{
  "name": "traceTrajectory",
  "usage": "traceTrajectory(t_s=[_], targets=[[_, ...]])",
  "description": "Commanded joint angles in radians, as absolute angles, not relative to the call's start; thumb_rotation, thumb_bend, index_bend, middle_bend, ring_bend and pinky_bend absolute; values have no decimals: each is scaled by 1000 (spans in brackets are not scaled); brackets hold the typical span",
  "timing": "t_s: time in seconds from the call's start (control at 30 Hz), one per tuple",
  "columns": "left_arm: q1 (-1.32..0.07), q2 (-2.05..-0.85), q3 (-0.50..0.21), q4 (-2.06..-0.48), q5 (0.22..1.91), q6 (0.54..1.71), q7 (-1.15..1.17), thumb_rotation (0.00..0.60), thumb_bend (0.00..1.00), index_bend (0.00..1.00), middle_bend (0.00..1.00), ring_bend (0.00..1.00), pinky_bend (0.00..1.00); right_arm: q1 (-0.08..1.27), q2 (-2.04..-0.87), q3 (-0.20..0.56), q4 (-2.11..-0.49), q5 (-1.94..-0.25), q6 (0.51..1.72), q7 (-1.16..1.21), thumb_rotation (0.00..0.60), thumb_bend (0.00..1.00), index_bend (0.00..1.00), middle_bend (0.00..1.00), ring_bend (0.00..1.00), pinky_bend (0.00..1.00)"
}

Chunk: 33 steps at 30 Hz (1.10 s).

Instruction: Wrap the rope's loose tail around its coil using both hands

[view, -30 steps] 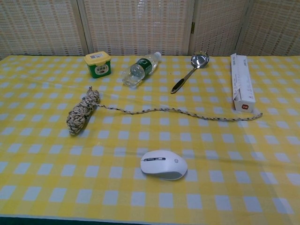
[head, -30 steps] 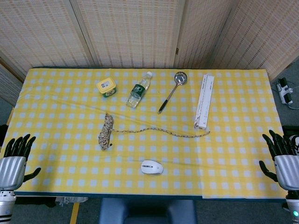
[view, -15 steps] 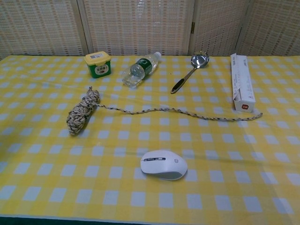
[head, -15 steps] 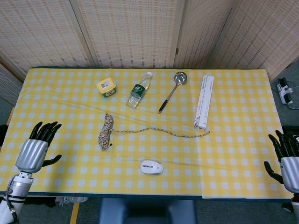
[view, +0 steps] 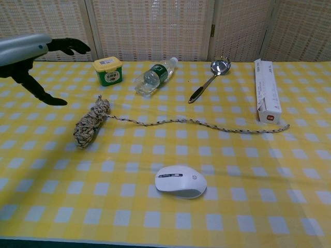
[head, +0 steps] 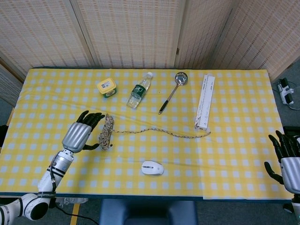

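Left hand [head: 80, 135] advanced to coil [head: 106, 133], fingers spread, empty; right hand [head: 287, 159] idle, fingers apart. Approach step; next: grip coil.

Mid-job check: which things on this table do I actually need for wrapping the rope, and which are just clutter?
Needed:
rope coil
loose tail
left hand, open, beside the coil
right hand, open, at the table's edge

Lying about:
mouse
water bottle
ladle
yellow-lidded tub
long white box
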<state>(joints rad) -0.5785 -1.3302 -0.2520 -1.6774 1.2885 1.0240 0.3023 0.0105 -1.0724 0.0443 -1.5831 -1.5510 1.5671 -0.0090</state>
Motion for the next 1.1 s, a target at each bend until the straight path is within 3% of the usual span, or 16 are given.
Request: traceTrajectory(t_s=[0.03, 0.23, 0.57, 0.93, 1.1], targets=[[-635, -1395, -274, -1624, 1219, 983, 355, 600, 196, 147, 150, 151, 95, 11, -1072, 44, -1584, -1549, 1564, -11, 600, 388, 0, 0, 33, 0], [-711, -1493, -293, -1539, 1079, 942, 426, 600, 195, 150, 152, 151, 92, 11, -1072, 47, -1585, -1540, 1558, -13, 600, 388, 0, 0, 30, 0], [-784, -1635, -262, -1380, 906, 934, 544, 600, 196, 152, 153, 151, 93, 13, -1074, 47, -1587, -1530, 1544, -18, 600, 388, 0, 0, 31, 0], [-789, -1658, -236, -1257, 788, 924, 576, 600, 196, 153, 152, 150, 98, 16, -1074, 48, -1592, -1530, 1539, -28, 600, 388, 0, 0, 33, 0], [-774, -1652, -245, -1214, 754, 921, 540, 600, 200, 209, 184, 189, 131, 18, -1078, 48, -1594, -1529, 1535, -35, 600, 388, 0, 0, 32, 0]])
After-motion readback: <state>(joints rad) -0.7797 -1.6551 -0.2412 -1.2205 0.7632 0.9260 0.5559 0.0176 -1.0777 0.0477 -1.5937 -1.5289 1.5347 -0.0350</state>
